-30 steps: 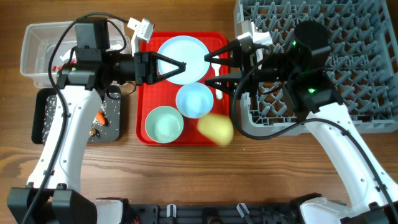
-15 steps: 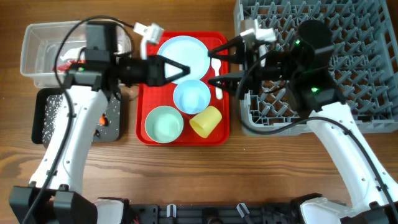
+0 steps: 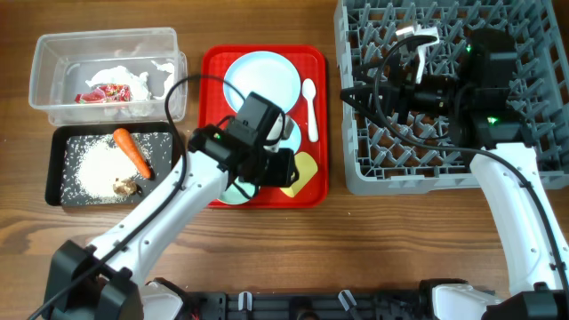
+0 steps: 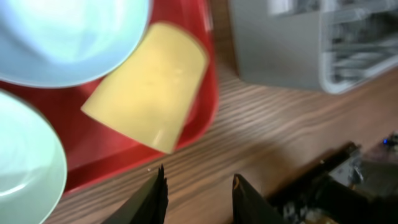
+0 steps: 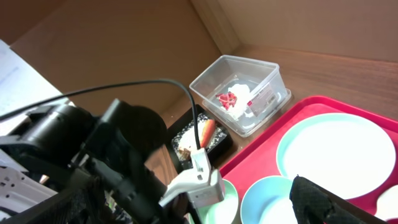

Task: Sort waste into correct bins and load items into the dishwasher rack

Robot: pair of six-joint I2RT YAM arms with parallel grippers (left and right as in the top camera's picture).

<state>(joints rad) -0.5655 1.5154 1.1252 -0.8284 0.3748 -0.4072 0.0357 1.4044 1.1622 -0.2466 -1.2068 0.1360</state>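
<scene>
The left gripper (image 4: 198, 194) hangs parted and empty near the small yellow cup (image 4: 149, 93); the cup lies tipped on the red tray (image 4: 112, 167), beside the small pale blue bowl (image 4: 68, 31). The right gripper (image 3: 369, 96) is over the dishwasher rack (image 3: 516, 142); whether it is parted, I cannot tell.

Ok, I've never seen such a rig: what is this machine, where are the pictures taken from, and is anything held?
Two robot arms stand at a wooden table, each ending in a two-finger gripper. One picture looks down from above; the others come from cameras on the wrists. The left gripper is open and empty near a yellow cup lying sideways on a red tray with a plate, spoon, blue bowl and green bowl. The right arm reaches over the grey rack; its grip cannot be made out. A clear tub holds a wrapper and paper; a black tray holds a carrot, rice and a scrap.
</scene>
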